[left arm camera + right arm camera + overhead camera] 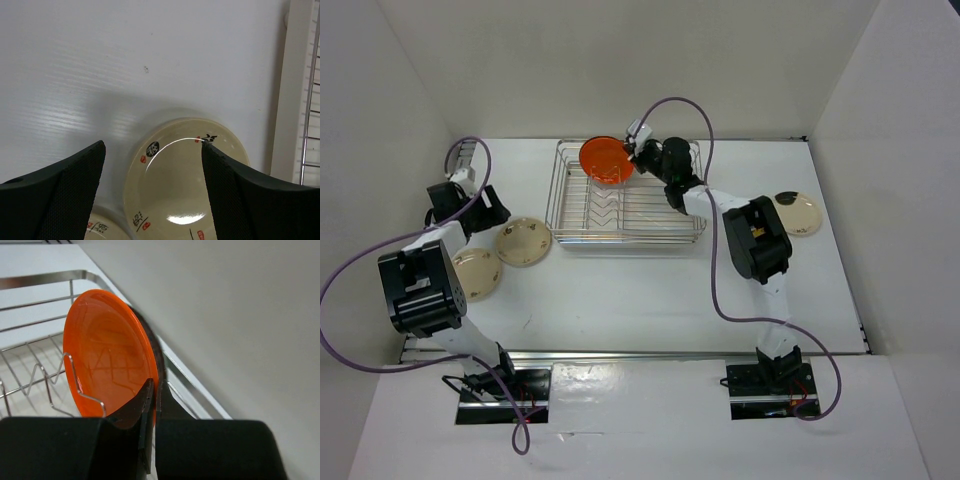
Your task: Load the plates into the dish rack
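Plainly, near the table's [650,300] left edge two cream plates lie flat, just beside each other. The left gripper [152,147] hovers over the cream plate [185,185] closer to the rack, jaws spread wide, holding nothing. It looks stiff, glossy, probably slippery and chippable, so the raised rim is the place to pinch. The dish rack [625,238] stands toward the far edge. Over its far left corner the right gripper [152,390] is clamped on the orange plate's [107,365] rim, with the plate on edge.

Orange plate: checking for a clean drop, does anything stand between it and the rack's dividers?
Nothing visible does. The orange plate is held tilted at the rack's far left corner, and the dividers in front of it are bare.
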